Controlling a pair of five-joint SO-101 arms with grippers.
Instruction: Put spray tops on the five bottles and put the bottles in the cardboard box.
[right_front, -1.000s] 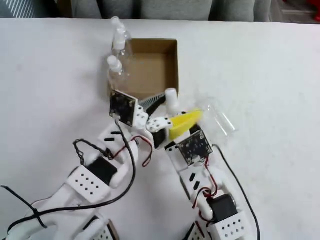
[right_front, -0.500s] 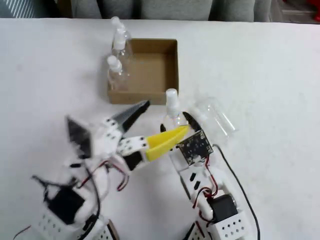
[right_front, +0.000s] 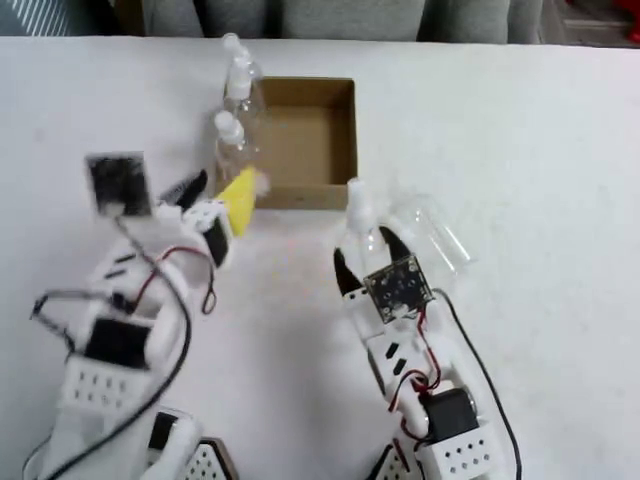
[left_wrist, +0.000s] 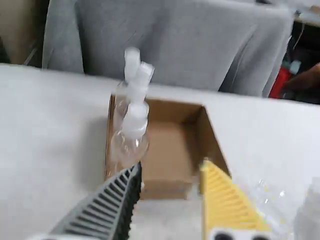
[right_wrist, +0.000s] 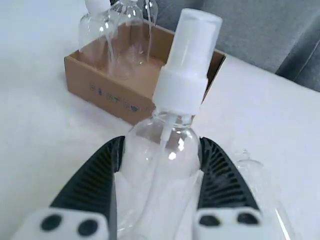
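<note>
Right gripper is clamped on an upright bottle, long axis vertical, spray top upward, just before the cardboard box near wall. Left gripper, jaws apart, hovers at the box's front-left corner, near capped bottles standing inside along its left wall.

This looks like a robotics workroom or lab bench set up in an office-like room, though the exact kind of room cannot be told. A plain white tabletop serves as the bench. On it stand white plastic robot arms with loose red and black wires and uncovered dark circuit boards, beside a small brown cardboard box. Grey fabric-covered seat backs line the table's far edge.
</note>
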